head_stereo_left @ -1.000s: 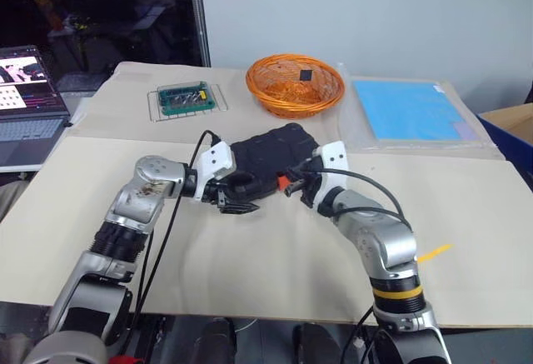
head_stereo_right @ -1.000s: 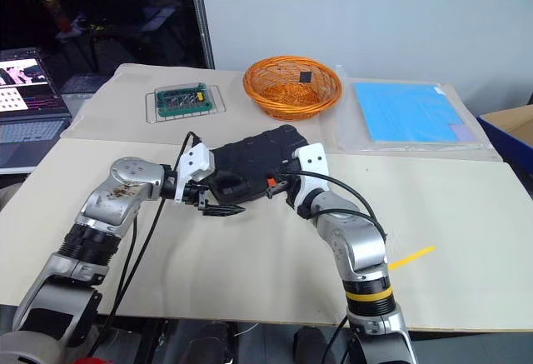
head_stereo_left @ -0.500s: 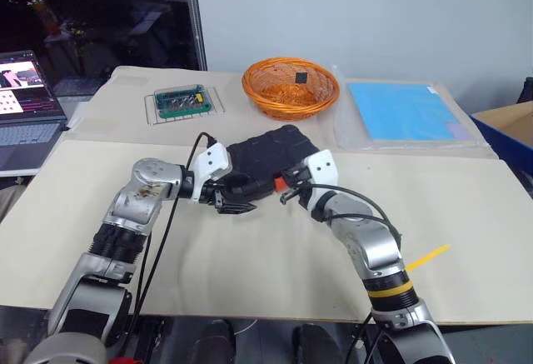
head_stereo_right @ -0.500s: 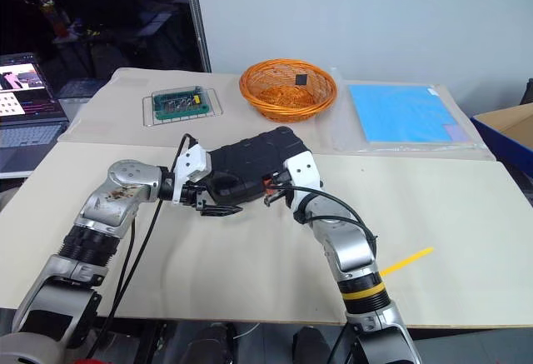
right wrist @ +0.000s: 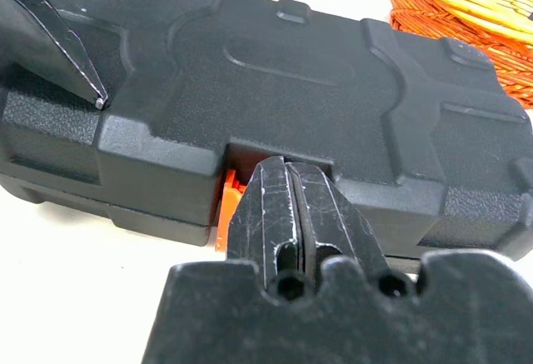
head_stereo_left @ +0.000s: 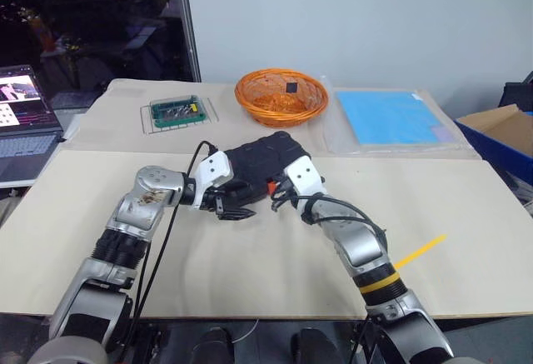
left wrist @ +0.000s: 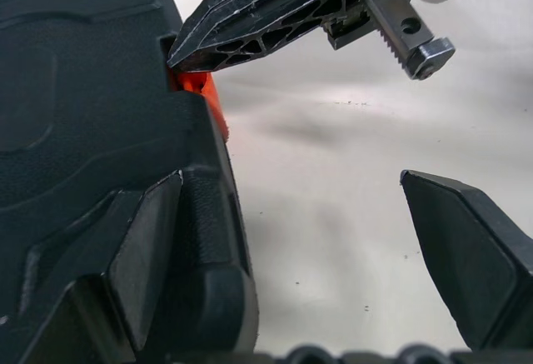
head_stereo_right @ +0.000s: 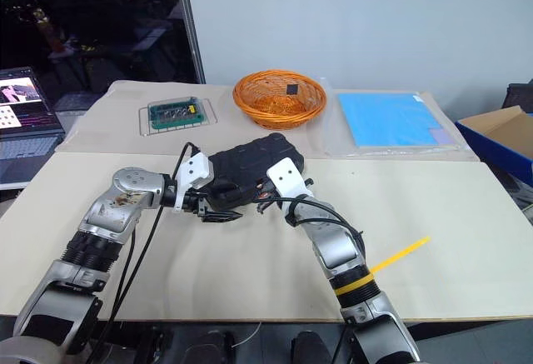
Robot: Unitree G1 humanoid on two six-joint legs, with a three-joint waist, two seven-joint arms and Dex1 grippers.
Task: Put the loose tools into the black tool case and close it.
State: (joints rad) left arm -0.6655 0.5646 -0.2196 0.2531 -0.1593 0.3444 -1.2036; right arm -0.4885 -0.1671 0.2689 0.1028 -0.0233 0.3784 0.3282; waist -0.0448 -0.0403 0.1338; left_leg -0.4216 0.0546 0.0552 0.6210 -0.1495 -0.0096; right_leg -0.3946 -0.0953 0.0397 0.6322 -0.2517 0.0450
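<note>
Tool case [head_stereo_left: 258, 160] on table [head_stereo_left: 466, 214]; basket [head_stereo_left: 281, 96] behind it.

A pale beige surface [head_stereo_left: 250, 281] fills the near scene, joined to a second beige section [head_stereo_left: 125, 106] farther back. Behind it rises a plain light grey wall [head_stereo_left: 350, 22]. At the far left stands a dark glass panel [head_stereo_left: 92, 22] with a grey frame [head_stereo_left: 189, 22]. An open laptop [head_stereo_left: 21, 118] sits at the left edge, a cardboard box [head_stereo_left: 500, 122] at the right.
</note>
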